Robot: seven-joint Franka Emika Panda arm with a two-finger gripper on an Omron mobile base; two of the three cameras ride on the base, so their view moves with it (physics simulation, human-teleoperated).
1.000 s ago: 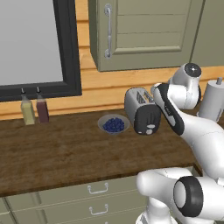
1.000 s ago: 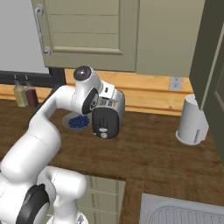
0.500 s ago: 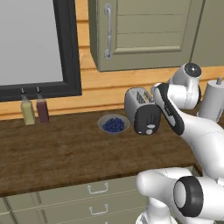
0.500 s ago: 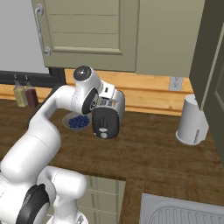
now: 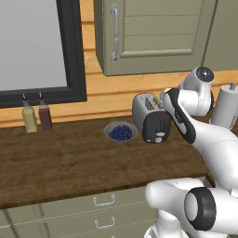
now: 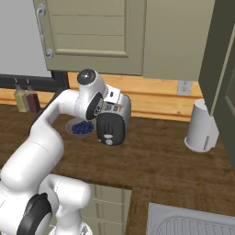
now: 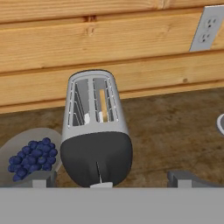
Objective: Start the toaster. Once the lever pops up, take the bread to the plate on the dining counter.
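The toaster (image 7: 94, 131) stands on the wood worktop with its black end face (image 7: 96, 159) turned toward the hand. A tan slice of bread (image 7: 103, 105) sits down in its right slot. At the bottom of the black face shows a pale tab, the lever (image 7: 101, 185). My gripper (image 7: 113, 179) hovers just in front of and above that face, open, one fingertip (image 7: 43, 178) on either side with nothing held. The toaster (image 5: 149, 118) (image 6: 112, 126) stands right under the hand in both base views. The plate and the dining counter are out of view.
A bowl of blue berries (image 5: 121, 132) (image 7: 30, 153) sits close to the toaster's left. Two bottles (image 5: 37, 117) stand under the window. A white canister (image 6: 200, 126) is to the right, a sink (image 6: 193, 222) at the front right. A wall outlet (image 7: 204, 28) is behind.
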